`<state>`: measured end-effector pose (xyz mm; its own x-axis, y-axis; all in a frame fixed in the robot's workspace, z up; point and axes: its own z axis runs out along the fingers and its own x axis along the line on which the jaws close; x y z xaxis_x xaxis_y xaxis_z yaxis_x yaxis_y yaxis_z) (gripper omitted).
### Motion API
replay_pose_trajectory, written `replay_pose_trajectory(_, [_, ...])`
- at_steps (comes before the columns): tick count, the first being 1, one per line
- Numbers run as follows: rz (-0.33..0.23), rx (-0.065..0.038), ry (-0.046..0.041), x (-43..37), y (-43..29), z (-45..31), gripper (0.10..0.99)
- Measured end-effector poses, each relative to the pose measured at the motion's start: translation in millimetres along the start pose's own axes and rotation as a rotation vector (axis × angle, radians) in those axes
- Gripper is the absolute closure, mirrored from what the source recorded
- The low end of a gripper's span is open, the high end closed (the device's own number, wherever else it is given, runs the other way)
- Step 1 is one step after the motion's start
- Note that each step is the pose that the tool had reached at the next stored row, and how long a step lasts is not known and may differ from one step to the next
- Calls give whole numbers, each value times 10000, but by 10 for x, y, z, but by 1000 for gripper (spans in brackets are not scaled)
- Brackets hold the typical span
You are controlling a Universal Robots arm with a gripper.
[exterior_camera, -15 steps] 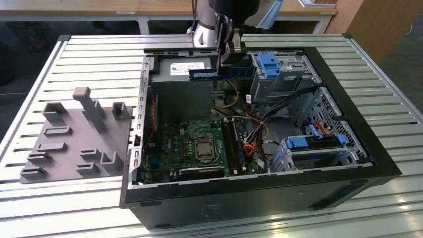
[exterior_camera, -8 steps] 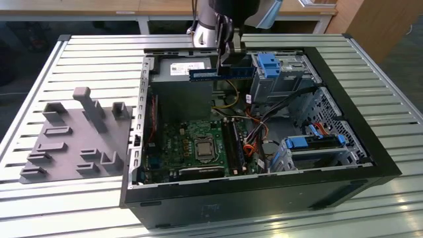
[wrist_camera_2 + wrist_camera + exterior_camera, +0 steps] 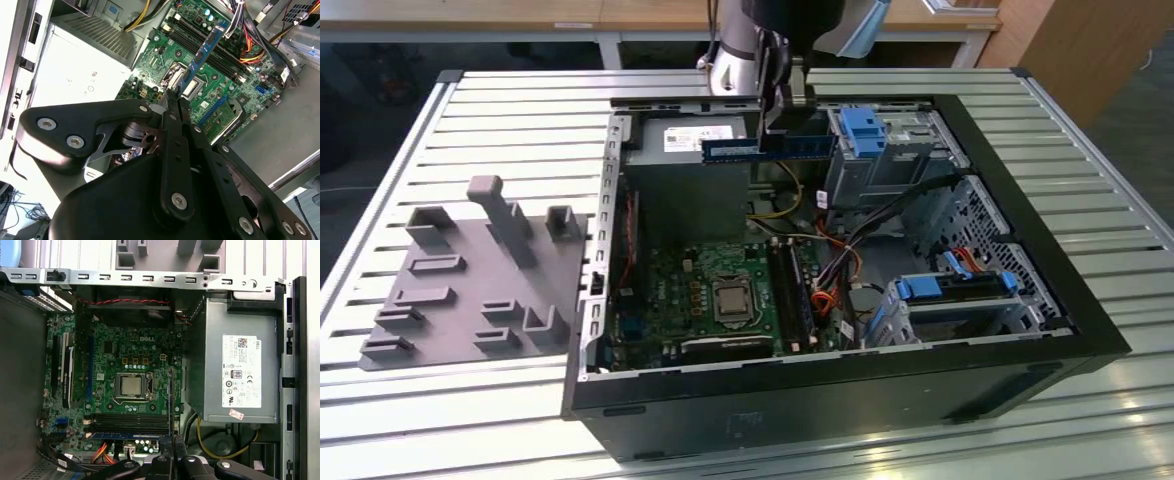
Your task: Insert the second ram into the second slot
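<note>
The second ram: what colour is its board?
Blue; the second ram shows this best in the exterior view.

The counter (image 3: 494, 110) is a flat bed of ribbed aluminium slats that run from the exterior view's left to its right. Behind the counter stands a table (image 3: 480, 12) with a light wooden top and white legs (image 3: 608, 50). A brown wooden panel (image 3: 1087, 50) rises at the exterior view's far right corner. The floor (image 3: 1134, 140) beside the counter is dark grey and matt. Lighting is even and soft. The slats nearest the onlooker carry a pale glare (image 3: 1121, 430).
</note>
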<state>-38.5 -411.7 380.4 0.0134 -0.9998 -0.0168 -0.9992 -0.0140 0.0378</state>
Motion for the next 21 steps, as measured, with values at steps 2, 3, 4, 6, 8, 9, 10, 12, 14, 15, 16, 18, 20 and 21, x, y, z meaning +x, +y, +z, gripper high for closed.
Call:
replay_pose_trajectory(2, [37,1,-2,0,0,0,953])
replay_pose_trajectory(3, [54,1,-2,0,0,0,953])
replay_pose_trajectory(4, [69,1,-3,0,0,0,953])
replay_pose_trajectory(6, [99,2,-4,0,0,0,953])
replay_pose_trajectory(8, [126,2,-5,0,0,0,953])
replay_pose_trajectory(9, [140,3,-6,0,0,0,953])
replay_pose_trajectory(10, [154,3,-6,0,0,0,953])
replay_pose_trajectory(12, [181,3,-7,0,0,0,953])
replay_pose_trajectory(14, [211,4,-9,0,0,0,953])
replay_pose_trajectory(15, [225,4,-9,0,0,0,953])
replay_pose_trajectory(16, [236,4,-9,0,0,0,953])
replay_pose_trajectory(18, [254,4,-10,0,0,0,953])
replay_pose_trajectory(20, [262,5,-11,2,1,0,953])
replay_pose_trajectory(21, [263,5,-11,6,0,0,953])
